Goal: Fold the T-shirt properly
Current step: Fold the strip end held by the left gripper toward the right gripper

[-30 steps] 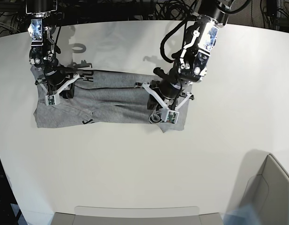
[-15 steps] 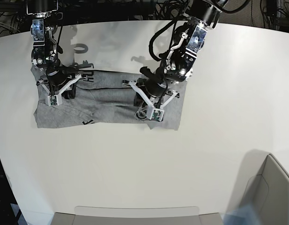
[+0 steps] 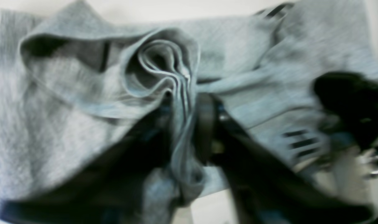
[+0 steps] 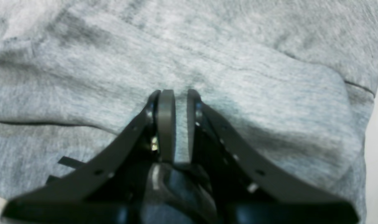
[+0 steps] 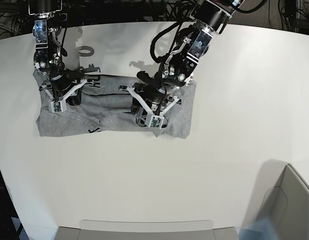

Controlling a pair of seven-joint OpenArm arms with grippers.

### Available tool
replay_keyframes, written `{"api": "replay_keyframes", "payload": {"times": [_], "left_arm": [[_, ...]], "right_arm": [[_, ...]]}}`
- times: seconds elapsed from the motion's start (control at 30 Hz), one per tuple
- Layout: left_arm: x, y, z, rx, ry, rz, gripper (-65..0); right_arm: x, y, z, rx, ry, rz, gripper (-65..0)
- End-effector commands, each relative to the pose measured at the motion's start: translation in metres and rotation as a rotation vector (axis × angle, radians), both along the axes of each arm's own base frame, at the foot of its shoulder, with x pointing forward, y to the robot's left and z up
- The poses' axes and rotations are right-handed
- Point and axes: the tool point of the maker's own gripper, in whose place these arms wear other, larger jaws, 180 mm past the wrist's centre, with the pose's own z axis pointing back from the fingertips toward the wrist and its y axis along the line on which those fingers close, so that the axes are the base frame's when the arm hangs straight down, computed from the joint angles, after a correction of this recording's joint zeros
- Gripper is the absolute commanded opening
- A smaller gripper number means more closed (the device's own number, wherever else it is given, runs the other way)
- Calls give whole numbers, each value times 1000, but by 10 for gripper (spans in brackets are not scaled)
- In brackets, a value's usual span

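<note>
Nearest the viewer, at six o'clock of the base view, the white desk (image 5: pixel 144 185) lies bare, with a grey bin (image 5: pixel 289 205) at its five o'clock corner. Past that, at about ten o'clock, the heather-grey T-shirt (image 5: pixel 109 107) stretches in a long band across the desk, black lettering peeking out along its edges. The left tool (image 5: pixel 150 111) sits over the three o'clock half of that band, and its jaws are pinched on a thick bunch of gathered layers, seen as a rolled wad of hems in the left wrist view (image 3: pixel 179 130). Compared with a second ago this tool has travelled from the garment's three o'clock end toward nine o'clock, dragging that end with it, so the band is now shorter and the side fold appears well under way. Farther back, the right tool (image 5: pixel 60 97) stays at the nine o'clock end, jaws narrow with a ridge of fabric between them (image 4: pixel 178 124), apparently anchoring the cloth.
</note>
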Motion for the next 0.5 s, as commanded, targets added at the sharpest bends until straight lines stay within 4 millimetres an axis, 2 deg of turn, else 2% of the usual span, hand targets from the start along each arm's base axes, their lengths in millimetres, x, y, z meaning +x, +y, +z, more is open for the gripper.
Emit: {"api": "replay_keyframes", "payload": {"times": [0.0, 0.13, 0.23, 0.33, 0.4, 0.47], "left_arm": [[8, -13, 30, -48, -84, -16, -435], [0, -30, 53, -81, -132, -68, -456], [4, -23, 64, -100, -161, -41, -499], [11, 5, 56, -95, -139, 44, -553], [22, 32, 42, -77, -107, 126, -596], [26, 47, 26, -56, -69, 167, -638]], "right_arm": [[-8, 1, -7, -2, 53, 16, -560], [-6, 1, -6, -2, 48, 16, -560], [-6, 0, -5, -3, 47, 12, -560], [-7, -1, -6, -5, 49, 10, -560], [-7, -2, -6, -5, 49, 9, -560], [-7, -2, -6, -5, 48, 10, -560]]}}
